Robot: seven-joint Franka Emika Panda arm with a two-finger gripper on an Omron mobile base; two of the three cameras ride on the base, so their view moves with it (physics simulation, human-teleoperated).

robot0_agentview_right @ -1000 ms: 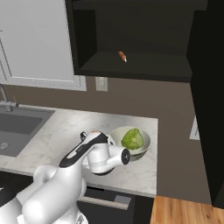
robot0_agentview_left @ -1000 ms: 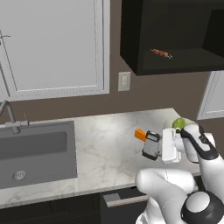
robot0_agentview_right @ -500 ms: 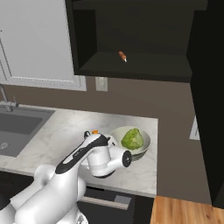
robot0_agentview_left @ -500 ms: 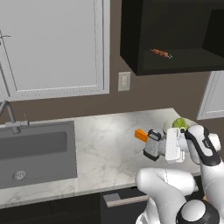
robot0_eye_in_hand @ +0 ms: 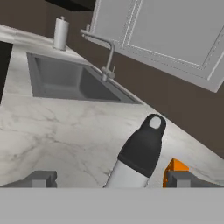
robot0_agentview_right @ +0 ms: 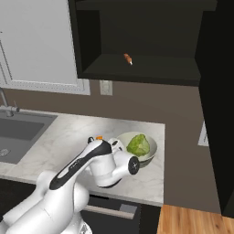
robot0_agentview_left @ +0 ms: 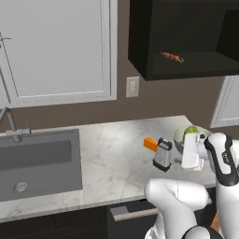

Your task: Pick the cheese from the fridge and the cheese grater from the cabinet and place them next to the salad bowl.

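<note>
The silver cheese grater point(robot0_agentview_left: 162, 154) with its black top handle stands upright on the marble counter. The orange cheese point(robot0_agentview_left: 150, 144) wedge lies just behind and left of it. The pale salad bowl point(robot0_agentview_left: 179, 136) with green leaves sits right of both. My gripper point(robot0_agentview_left: 181, 158) hovers just right of the grater, open and holding nothing. In the hand view the grater point(robot0_eye_in_hand: 139, 154) rises between my spread fingertips point(robot0_eye_in_hand: 43, 177) without touching them, with the cheese point(robot0_eye_in_hand: 173, 168) beside it. The right base view shows the bowl point(robot0_agentview_right: 153, 146) and a sliver of cheese point(robot0_agentview_right: 99, 137) behind my arm.
The dark wall cabinet point(robot0_agentview_left: 186, 70) hangs open above, with a thin brown skewer point(robot0_agentview_left: 171, 57) on its shelf. A grey sink point(robot0_agentview_left: 37, 161) and faucet point(robot0_eye_in_hand: 105, 48) lie to the left. The white-panelled cabinet point(robot0_agentview_left: 56, 46) is shut. A bar handle juts out below the counter.
My hand has drawn back to the right, away from the grater. The grater stays standing on the counter beside the cheese.
</note>
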